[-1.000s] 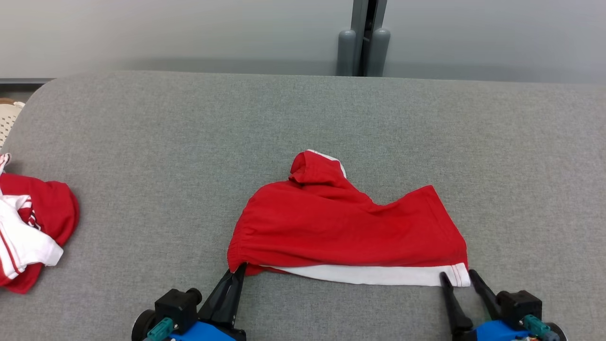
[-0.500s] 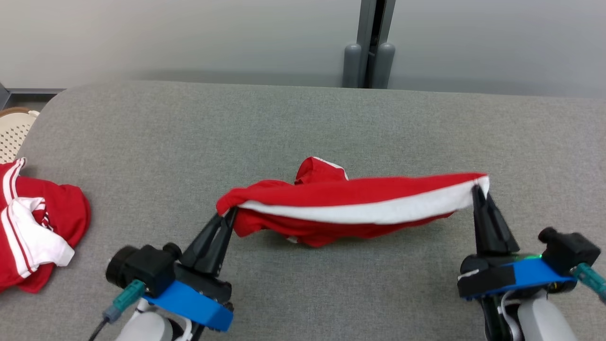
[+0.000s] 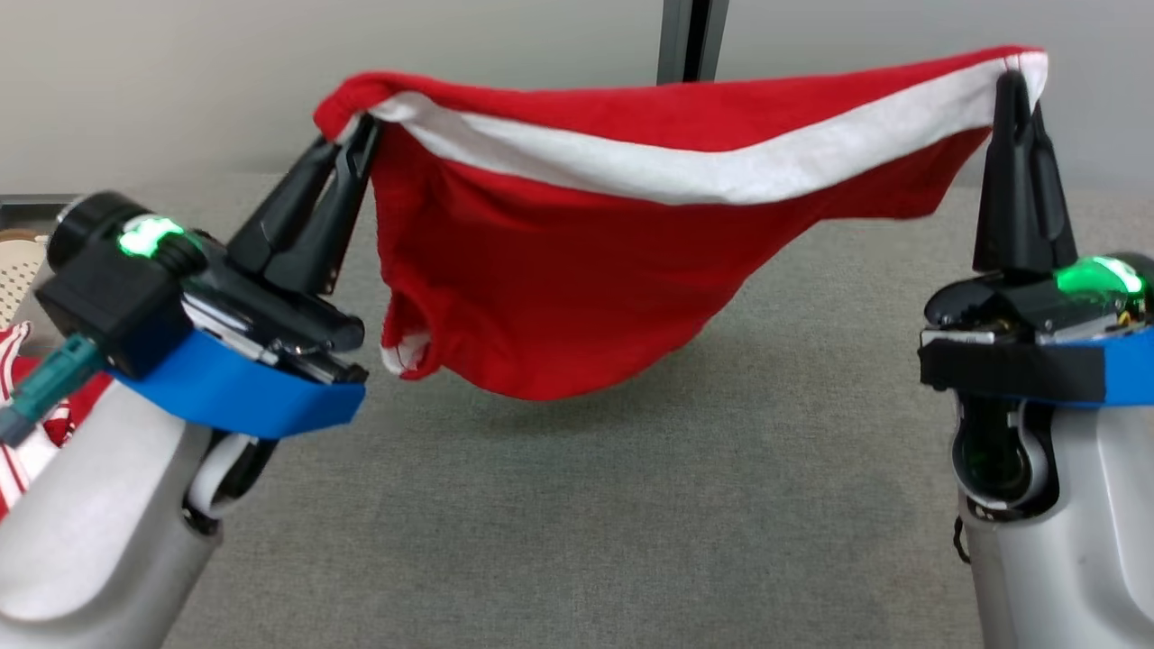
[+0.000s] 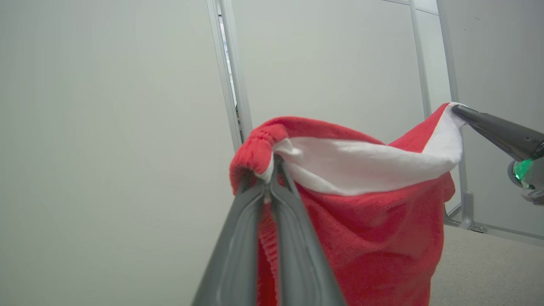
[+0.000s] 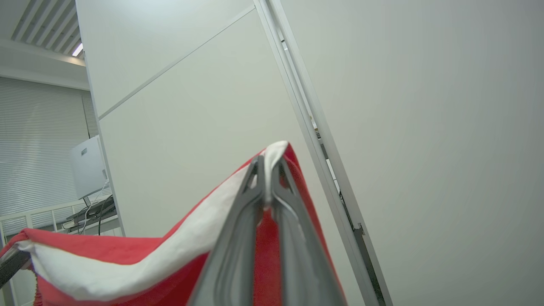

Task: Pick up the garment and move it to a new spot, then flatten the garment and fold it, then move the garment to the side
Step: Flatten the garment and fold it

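Red garment (image 3: 559, 270) with white band hangs in the air above the grey padded table (image 3: 721, 505), stretched between both grippers and sagging in the middle. Left gripper (image 3: 363, 131) is clamped on the gathered left corner, right gripper (image 3: 1019, 83) clamped on the right corner. Another red-white cloth pile (image 3: 22, 455) lies at the table's left edge.

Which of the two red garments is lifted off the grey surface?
The garment with the white band, hanging between the left gripper and right gripper; the other garment lies crumpled at far left.
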{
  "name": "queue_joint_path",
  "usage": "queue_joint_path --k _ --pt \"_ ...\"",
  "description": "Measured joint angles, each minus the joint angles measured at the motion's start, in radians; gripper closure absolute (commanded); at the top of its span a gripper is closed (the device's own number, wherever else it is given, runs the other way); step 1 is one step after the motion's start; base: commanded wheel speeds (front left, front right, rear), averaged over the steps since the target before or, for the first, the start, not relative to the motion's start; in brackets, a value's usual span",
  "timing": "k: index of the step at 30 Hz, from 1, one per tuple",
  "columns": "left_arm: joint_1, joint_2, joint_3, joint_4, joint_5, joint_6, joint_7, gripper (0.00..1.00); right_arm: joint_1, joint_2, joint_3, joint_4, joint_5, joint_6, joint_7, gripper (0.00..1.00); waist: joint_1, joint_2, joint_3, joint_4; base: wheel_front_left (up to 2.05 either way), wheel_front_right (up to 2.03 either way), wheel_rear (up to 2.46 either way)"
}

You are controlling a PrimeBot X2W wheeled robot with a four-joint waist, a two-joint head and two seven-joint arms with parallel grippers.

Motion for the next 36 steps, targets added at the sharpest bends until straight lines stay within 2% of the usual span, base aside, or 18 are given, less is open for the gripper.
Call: queue_joint_path --k 4,10,16,21,24,26,36 --pt "-0.11 0.037 -0.036 0.03 -0.051 0.0 0.0 1.0 -0.087 0.0 -0.001 0.008 -0.006 0.0 0.0 1.0 0.0 0.0 0.033 -0.018 0.0 0.0 0.0" --pt "-0.276 0.037 -0.084 0.127 -0.085 0.0 0.0 1.0 -0.265 0.001 -0.006 0.093 -0.064 0.0 0.0 1.0 0.0001 0.0 0.122 -0.044 0.0 0.0 0.0" --pt "-0.46 -0.019 -0.062 0.233 -0.097 0.0 0.0 1.0 -0.488 0.001 -0.029 0.214 -0.135 0.0 0.0 1.0 0.0003 0.0 0.226 -0.065 0.0 0.0 0.0" --pt "-0.529 -0.084 0.018 0.262 -0.115 0.0 0.0 1.0 -0.585 -0.001 -0.07 0.241 -0.139 0.0 0.0 1.0 0.0003 0.0 0.275 -0.061 0.0 0.0 0.0" --pt "-0.496 -0.095 0.025 0.277 -0.117 0.0 0.0 1.0 -0.564 0.0 -0.067 0.235 -0.138 0.0 0.0 1.0 0.0003 0.0 0.279 -0.061 0.0 0.0 0.0" --pt "-0.417 -0.104 0.02 0.292 -0.127 0.0 0.0 1.0 -0.502 0.0 -0.067 0.236 -0.125 0.0 0.0 1.0 0.0002 0.0 0.27 -0.062 0.0 0.0 0.0" --pt "0.053 -0.16 -0.101 0.363 -0.285 0.0 0.0 1.0 -0.006 0.001 -0.074 0.312 -0.048 0.0 0.0 1.0 0.0 0.0 0.185 -0.057 0.0 0.0 0.0"
